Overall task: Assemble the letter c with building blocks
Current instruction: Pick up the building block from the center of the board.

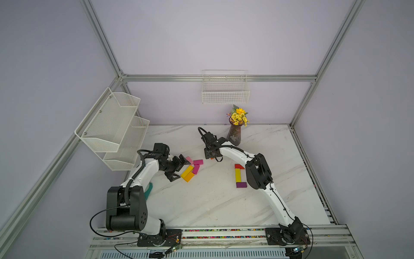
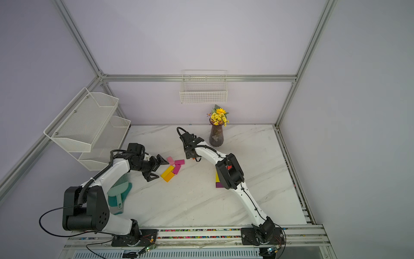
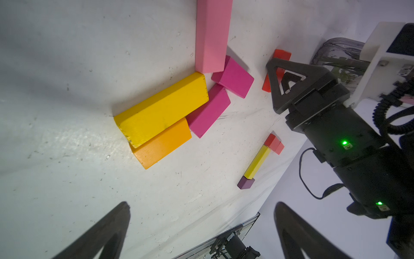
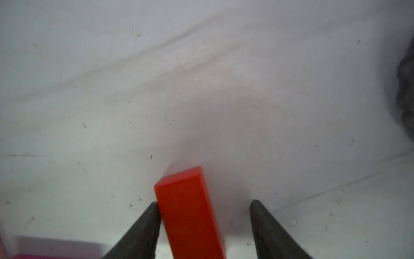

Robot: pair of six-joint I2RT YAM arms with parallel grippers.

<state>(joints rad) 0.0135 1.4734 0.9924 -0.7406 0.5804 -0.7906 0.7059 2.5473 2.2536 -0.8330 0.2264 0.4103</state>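
Note:
A loose cluster of building blocks lies left of the table's centre: pink (image 1: 189, 159), two magenta (image 1: 198, 162), a long yellow (image 3: 161, 109) and an orange (image 3: 163, 143). To the right stands a column: red block (image 1: 239, 166), yellow (image 1: 238, 175), purple (image 1: 241, 184). My left gripper (image 1: 182, 169) hangs wide open beside the cluster, holding nothing. My right gripper (image 4: 204, 201) is low at the table with a red block (image 4: 188, 213) between its fingers. One finger touches the block's side; a gap shows at the other.
A vase of yellow flowers (image 1: 235, 134) stands just behind the right gripper. A white mesh shelf (image 1: 112, 125) hangs on the left wall and a wire basket (image 1: 225, 89) on the back wall. A teal brush and dustpan (image 2: 118, 192) lie by the left arm.

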